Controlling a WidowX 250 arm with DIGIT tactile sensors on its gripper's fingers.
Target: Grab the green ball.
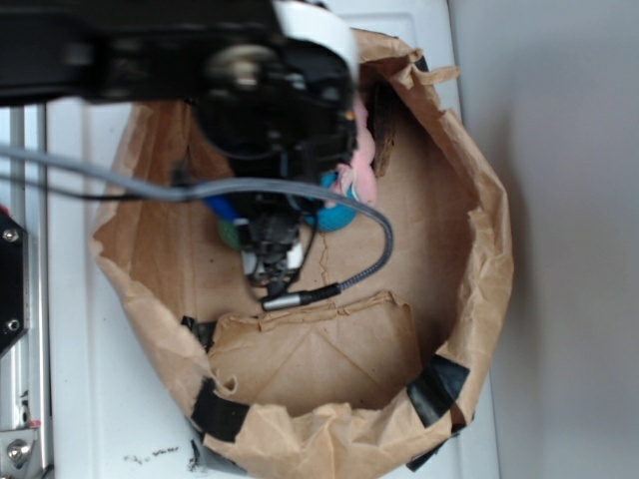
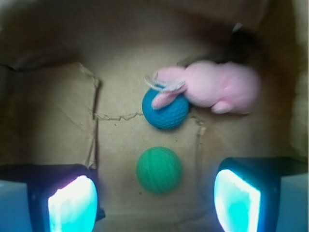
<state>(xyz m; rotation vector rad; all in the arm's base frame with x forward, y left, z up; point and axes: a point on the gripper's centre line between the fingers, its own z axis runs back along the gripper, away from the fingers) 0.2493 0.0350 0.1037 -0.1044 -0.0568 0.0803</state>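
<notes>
Knitted matt green ball (image 2: 159, 170); crumpled brown paper bag (image 1: 479, 200).

Exterior view looks straight down from overhead at the paper-lined box (image 1: 469, 170) with the arm in front, while the wrist view looks down from close between the fingers (image 2: 72, 203), both sharing the blue ball (image 2: 165, 109) and pink plush toy (image 2: 217, 87).
</notes>
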